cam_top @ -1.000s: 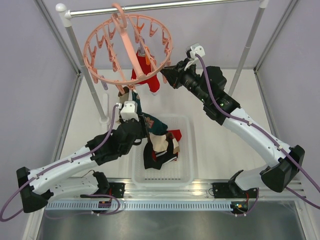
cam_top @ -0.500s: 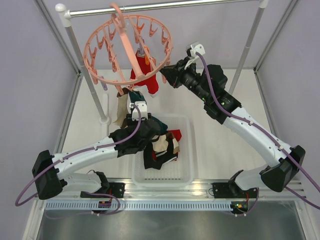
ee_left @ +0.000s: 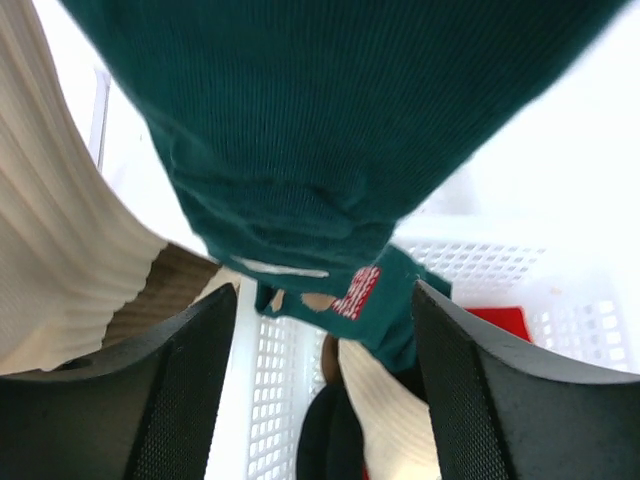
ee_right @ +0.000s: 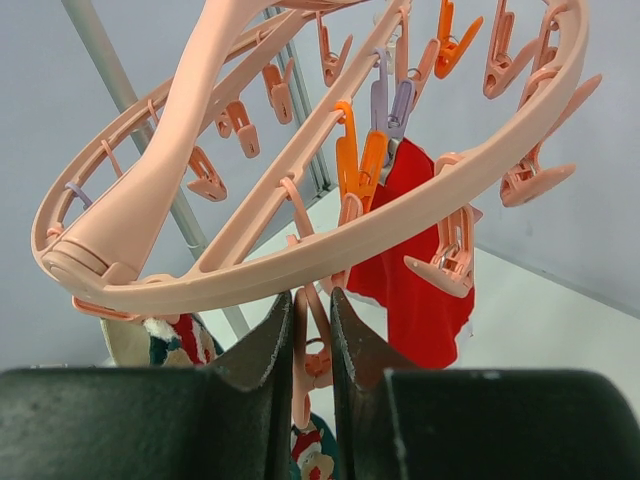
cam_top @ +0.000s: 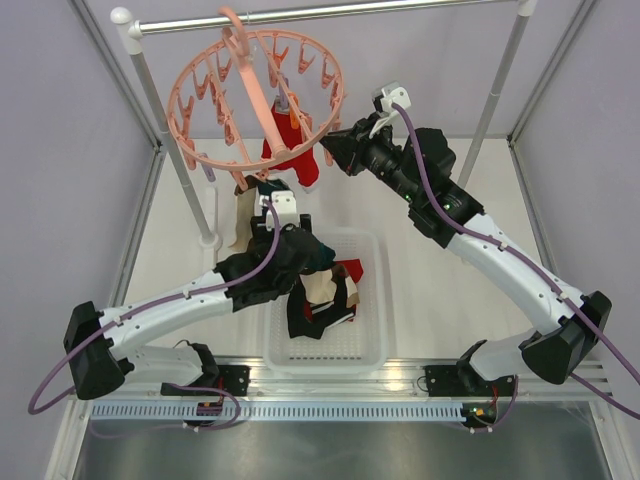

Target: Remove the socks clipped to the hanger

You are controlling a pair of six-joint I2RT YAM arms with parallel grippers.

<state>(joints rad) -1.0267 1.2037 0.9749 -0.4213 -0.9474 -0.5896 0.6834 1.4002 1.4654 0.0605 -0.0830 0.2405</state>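
Pink ring hanger [cam_top: 258, 95] hangs on the rail [cam_top: 400, 7] — one red sock [cam_top: 290, 150] clipped beneath. Right claw [ee_right: 313, 310] is clamped on a clip [ee_right: 300, 350] at the rim. Left claw [ee_left: 322, 300] — fingers apart — flanks a teal sock [ee_left: 300, 130] above the basket [cam_top: 372, 340].

Left arm [cam_top: 170, 305]: elbow kicked out far left, forearm running up and right toward centre. Left gripper [ee_left: 322, 300] has its jaws spread wide, with the fingers [ee_left: 180, 390] sitting at either side of the wrist view. Right arm [cam_top: 500, 255]: stretched from its base up and to the left, reaching high, right gripper [ee_right: 312, 335] pointing left, jaws pinched down to a thin slot on a hanger clip [ee_right: 301, 345].
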